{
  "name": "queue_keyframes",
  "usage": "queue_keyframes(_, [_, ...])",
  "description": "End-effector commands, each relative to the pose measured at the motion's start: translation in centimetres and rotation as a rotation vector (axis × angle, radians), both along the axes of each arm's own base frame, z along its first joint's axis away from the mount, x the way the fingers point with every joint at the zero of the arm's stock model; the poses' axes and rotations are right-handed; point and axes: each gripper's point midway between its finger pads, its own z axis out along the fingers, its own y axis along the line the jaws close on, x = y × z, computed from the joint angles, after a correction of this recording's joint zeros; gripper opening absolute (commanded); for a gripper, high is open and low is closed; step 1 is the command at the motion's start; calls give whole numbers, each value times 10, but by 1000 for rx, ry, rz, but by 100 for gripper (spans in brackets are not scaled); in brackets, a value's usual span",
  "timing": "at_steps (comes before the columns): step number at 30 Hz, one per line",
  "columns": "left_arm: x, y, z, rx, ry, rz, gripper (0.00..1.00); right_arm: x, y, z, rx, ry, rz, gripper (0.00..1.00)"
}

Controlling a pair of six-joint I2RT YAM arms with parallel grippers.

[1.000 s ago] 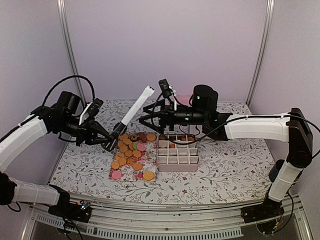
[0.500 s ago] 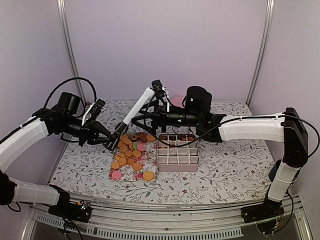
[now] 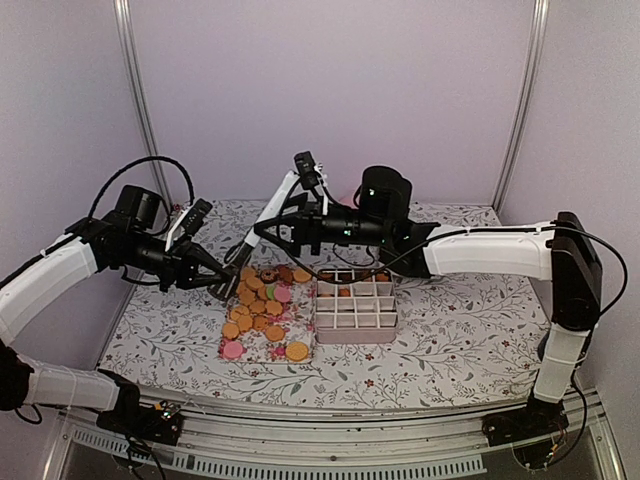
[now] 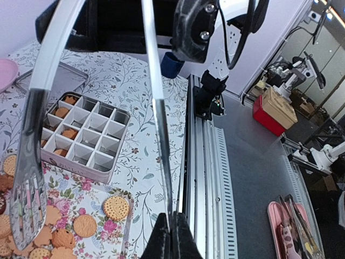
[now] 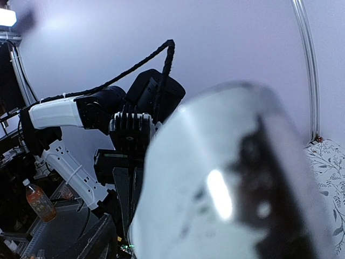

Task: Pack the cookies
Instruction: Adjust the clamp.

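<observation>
The cookies [image 3: 262,305] lie in a heap on a floral tray [image 3: 262,347], mostly golden, a few pink and dark. A few more sit in the far cells of the white grid box [image 3: 357,335]. My left gripper [image 3: 224,287] hovers at the tray's far left corner, shut on the lower end of one arm of the metal tongs [image 3: 283,195]. In the left wrist view that arm [image 4: 153,108] runs edge-on into my shut left gripper [image 4: 171,229]. My right gripper [image 3: 262,230] straddles the tongs' upper part, fingers apart. The tongs [image 5: 226,178] fill the right wrist view as a blur.
A pink plate [image 4: 5,73] and a grey lid [image 4: 54,81] lie behind the box. A dark blue cup [image 4: 171,63] stands by the right arm's base. The metal rail [image 4: 207,178] runs along the table's near edge. The left arm [image 5: 59,113] shows beyond the blur.
My right arm has swung left until its fingers came around the tongs' upper part, and they have narrowed. The left gripper has stayed shut on the tongs, barely moving.
</observation>
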Motion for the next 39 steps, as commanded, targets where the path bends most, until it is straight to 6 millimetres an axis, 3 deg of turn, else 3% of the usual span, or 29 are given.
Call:
queue_keyframes(1, [-7, -2, 13, -45, -47, -38, 0, -9, 15, -17, -28, 46, 52, 76])
queue_keyframes(6, [-11, -1, 18, -52, -51, -49, 0, 2, 15, -28, -46, 59, 15, 78])
queue_keyframes(11, [-15, -1, 23, -61, -56, -63, 0, 16, 9, -40, -58, 69, -59, 87])
queue_keyframes(19, [-18, -1, 25, -69, -55, -79, 0, 20, 7, -45, -64, 81, -89, 88])
queue_keyframes(25, [-22, 0, 28, -75, -54, -91, 0, 28, -2, -46, -51, 93, -125, 99])
queue_keyframes(31, [-23, 0, 29, -77, -57, -94, 0, 13, -17, -24, 52, 74, -41, 99])
queue_keyframes(39, [-21, -1, 29, -76, -58, -93, 0, -5, -14, -4, 96, 54, 37, 99])
